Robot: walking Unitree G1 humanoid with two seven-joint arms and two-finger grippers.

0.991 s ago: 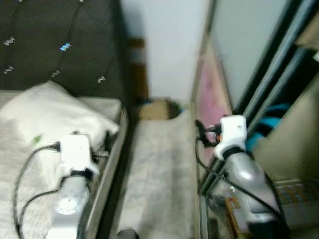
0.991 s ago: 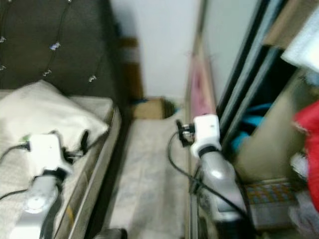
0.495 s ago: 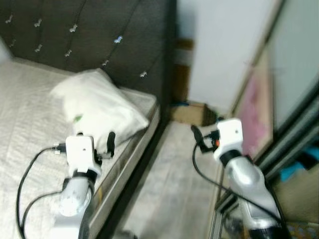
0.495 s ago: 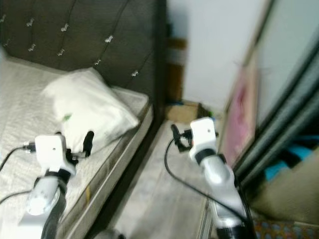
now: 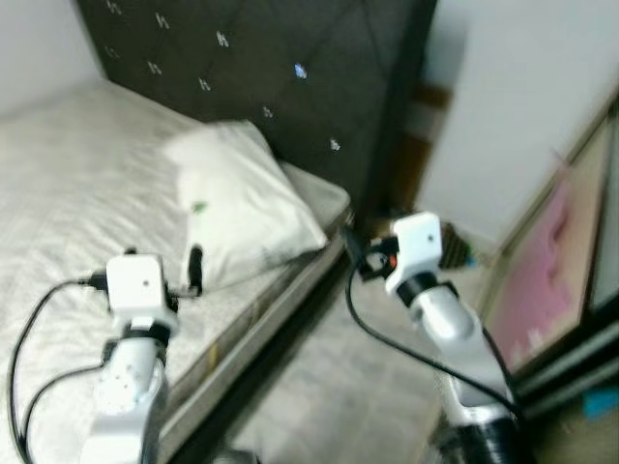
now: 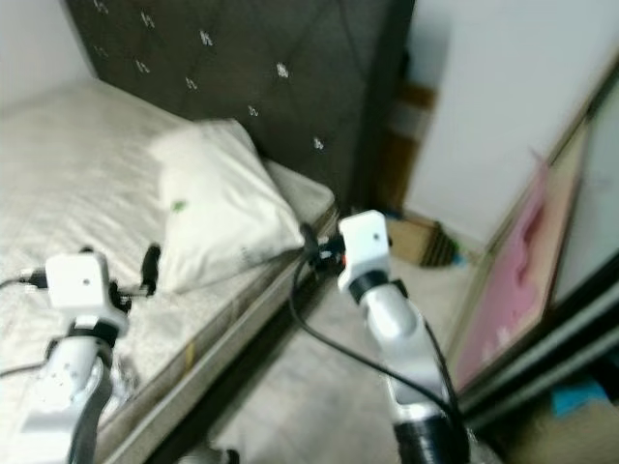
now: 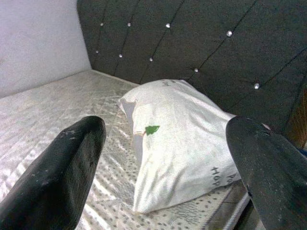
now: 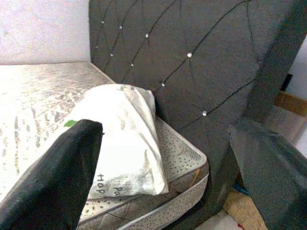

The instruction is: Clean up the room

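The left gripper [image 7: 163, 158] hangs over the bed [image 5: 68, 184], its two fingers [image 7: 62, 172] spread wide with nothing between them, touching nothing. Ahead of it a white pillow [image 5: 242, 198] lies on the bare grey-patterned mattress, near the mattress's right edge and up against the dark tufted headboard [image 5: 280, 68]. The pillow carries a small green mark and some dark printed lettering near its lower corner.

The right gripper [image 8: 163, 163] is held above the floor [image 5: 358, 387] beside the bed's corner, its fingers [image 8: 53, 177] likewise wide apart and empty, pointing toward the pillow and headboard.

Right of the bed a strip of pale floor runs back to a white wall [image 5: 522, 87]. A cardboard box [image 6: 411, 237] sits on the floor at the foot of that wall, beside the headboard's end. Further right a pink panel [image 5: 546, 261] leans along the dark sliding-door track [image 5: 571, 362].
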